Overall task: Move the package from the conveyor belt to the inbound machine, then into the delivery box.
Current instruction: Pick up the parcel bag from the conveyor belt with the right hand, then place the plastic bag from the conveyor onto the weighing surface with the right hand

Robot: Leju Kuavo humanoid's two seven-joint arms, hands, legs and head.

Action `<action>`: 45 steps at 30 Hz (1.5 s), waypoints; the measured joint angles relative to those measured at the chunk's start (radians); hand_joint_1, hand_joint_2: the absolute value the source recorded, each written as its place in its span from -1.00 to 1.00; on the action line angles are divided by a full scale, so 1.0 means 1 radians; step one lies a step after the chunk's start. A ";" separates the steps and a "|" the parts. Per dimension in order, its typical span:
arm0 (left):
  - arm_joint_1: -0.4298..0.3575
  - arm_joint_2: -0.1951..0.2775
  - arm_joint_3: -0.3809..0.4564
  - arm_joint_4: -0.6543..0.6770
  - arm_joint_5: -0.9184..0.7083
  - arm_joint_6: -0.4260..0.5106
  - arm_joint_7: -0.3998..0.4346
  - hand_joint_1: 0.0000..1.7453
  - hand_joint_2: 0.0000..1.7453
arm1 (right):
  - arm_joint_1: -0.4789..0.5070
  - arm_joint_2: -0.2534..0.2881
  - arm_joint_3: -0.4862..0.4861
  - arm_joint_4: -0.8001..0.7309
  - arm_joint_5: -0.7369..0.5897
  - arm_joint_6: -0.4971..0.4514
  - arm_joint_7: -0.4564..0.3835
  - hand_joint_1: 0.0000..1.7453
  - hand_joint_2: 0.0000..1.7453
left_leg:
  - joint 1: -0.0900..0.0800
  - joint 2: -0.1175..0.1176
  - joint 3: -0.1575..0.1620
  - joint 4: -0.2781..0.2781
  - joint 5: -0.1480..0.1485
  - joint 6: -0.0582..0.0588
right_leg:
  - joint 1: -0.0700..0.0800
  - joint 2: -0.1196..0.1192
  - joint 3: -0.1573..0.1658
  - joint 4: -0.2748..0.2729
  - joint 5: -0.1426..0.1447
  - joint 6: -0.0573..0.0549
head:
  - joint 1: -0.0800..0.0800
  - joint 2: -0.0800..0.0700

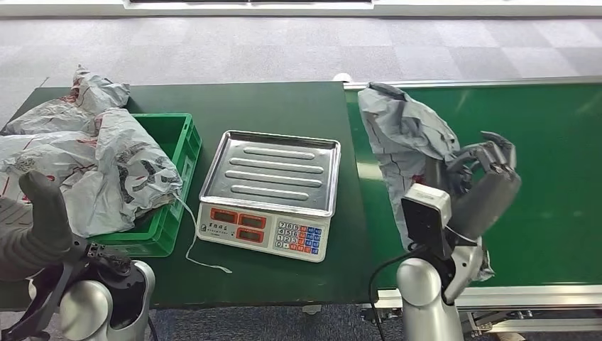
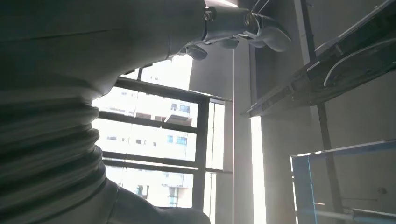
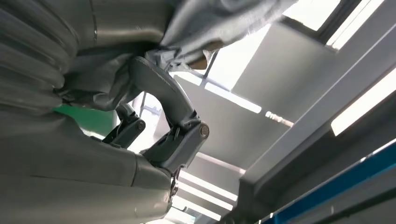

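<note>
At the right of the head view, the right hand (image 1: 490, 177) grips a crumpled grey package (image 1: 405, 135) above the green conveyor belt (image 1: 554, 177), its fingers curled against the bag's right side; the right wrist view shows the fingers (image 3: 163, 93) pressed into the grey wrapping (image 3: 210, 23). In the centre, a weighing scale (image 1: 270, 185) with a bare steel tray and a keypad stands on the dark green table (image 1: 284, 106). At the left, a green crate (image 1: 177, 177) holds several grey bags (image 1: 106, 170). The left hand (image 1: 42, 206) sits raised at the lower left, its thumb upright; whether its fingers are spread or curled cannot be told.
</note>
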 joint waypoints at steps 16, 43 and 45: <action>-0.078 -0.037 -0.082 0.120 0.072 -0.051 0.000 -1.00 1.00 | -0.584 0.049 0.362 0.831 0.053 -0.045 0.210 0.98 1.00 | 0.000 -0.005 0.000 0.000 0.011 0.000 | 0.000 -0.002 -0.008 0.001 0.007 0.000 | 0.000 0.000; -0.097 -0.037 -0.079 0.173 0.027 -0.051 0.000 -1.00 1.00 | -0.562 0.051 0.382 0.902 0.163 -0.052 0.230 -1.00 -1.00 | 0.000 -0.005 -0.001 0.000 0.011 0.000 | 0.000 -0.002 -0.010 0.001 0.007 0.000 | 0.000 0.000; -0.097 -0.037 -0.079 0.175 0.022 -0.049 0.000 -1.00 1.00 | -0.547 0.051 0.363 0.871 0.215 -0.052 0.255 -1.00 -1.00 | 0.000 -0.005 -0.001 0.000 0.011 0.000 | 0.000 -0.002 -0.010 0.001 0.007 0.000 | 0.000 0.000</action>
